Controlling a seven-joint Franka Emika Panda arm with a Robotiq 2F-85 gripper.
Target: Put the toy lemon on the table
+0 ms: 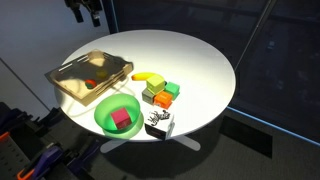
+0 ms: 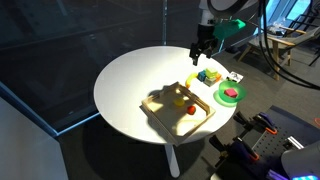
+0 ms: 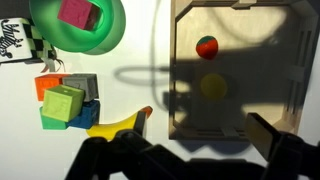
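The toy lemon (image 3: 213,85) lies in shadow inside a shallow wooden tray (image 3: 290,60), just below a small red toy fruit (image 3: 206,46). In an exterior view the lemon (image 2: 190,110) sits in the tray (image 2: 160,104) on the round white table (image 2: 130,80). My gripper (image 3: 200,142) is open and empty, and the wrist view looks straight down on the tray. It hangs high above the table in both exterior views (image 1: 85,10) (image 2: 200,48).
Beside the tray there is a yellow banana (image 3: 118,122), a cluster of green and orange blocks (image 3: 65,102), a green bowl (image 3: 112,35) holding a pink block (image 3: 80,14), and a black-and-white patterned box (image 1: 159,123) near the table edge.
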